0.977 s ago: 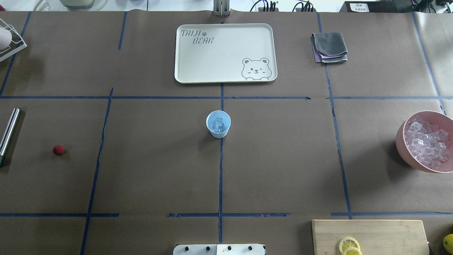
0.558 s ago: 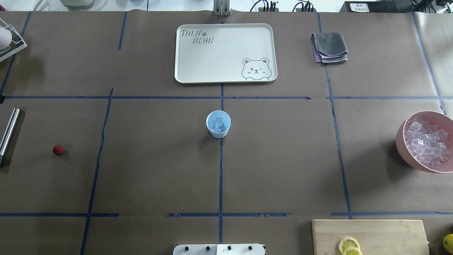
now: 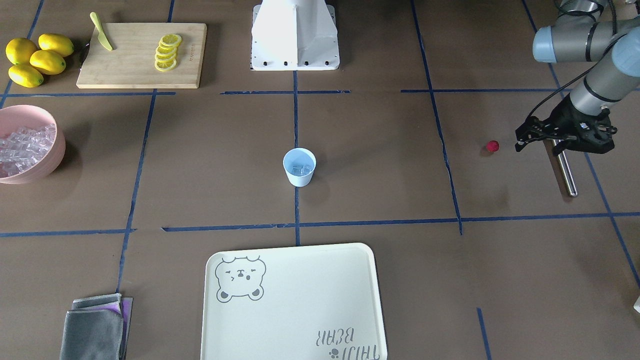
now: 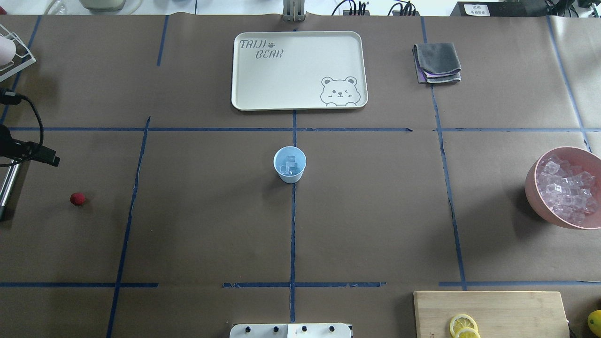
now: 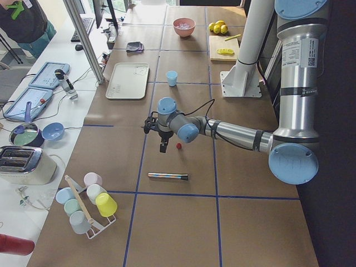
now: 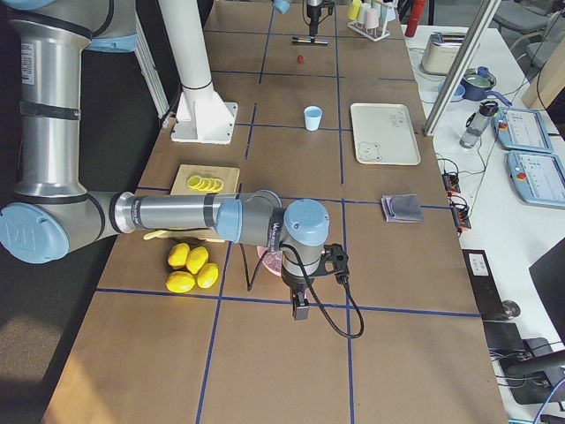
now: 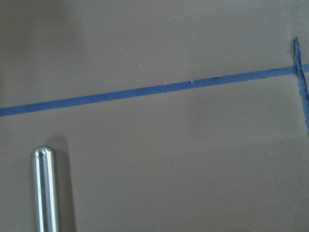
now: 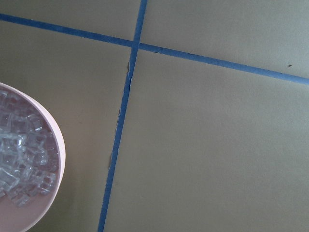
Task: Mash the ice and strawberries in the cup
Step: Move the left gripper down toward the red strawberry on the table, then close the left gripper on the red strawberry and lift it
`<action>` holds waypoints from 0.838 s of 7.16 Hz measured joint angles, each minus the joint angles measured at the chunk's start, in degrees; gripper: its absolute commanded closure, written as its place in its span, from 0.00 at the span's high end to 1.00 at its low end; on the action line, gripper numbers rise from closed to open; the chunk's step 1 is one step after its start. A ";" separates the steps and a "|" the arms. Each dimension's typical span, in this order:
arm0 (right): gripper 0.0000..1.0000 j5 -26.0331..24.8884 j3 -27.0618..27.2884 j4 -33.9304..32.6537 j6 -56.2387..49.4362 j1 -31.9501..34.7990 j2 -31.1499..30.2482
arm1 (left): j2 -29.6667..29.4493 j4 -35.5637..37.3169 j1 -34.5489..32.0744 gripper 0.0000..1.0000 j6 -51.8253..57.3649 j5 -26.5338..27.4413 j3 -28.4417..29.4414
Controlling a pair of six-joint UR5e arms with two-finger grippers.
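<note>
The brown counter is carrying everything. The left pincer is hanging above one end of a metal rod. The right pincer is hovering near the pink bowl. How far either one is gaping, I cannot tell, but neither is gripping anything. The cup is standing upright mid-counter, holding the ice. The strawberry is lying well apart from it, near the rod.
</note>
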 measured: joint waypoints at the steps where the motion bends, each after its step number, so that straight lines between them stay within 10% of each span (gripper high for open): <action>1: 1.00 -0.06 0.03 0.06 -0.17 0.00 -0.24 | 0.56 -1.22 3.21 1.00 -2.32 2.29 -0.07; 4: 0.99 -0.12 0.58 0.12 -0.61 0.00 -0.87 | 0.93 -2.48 9.24 0.91 -6.31 4.51 -0.02; 6: 0.99 -0.12 1.15 0.15 -0.67 0.00 -1.42 | 0.92 -2.49 10.14 0.30 -6.63 4.63 0.16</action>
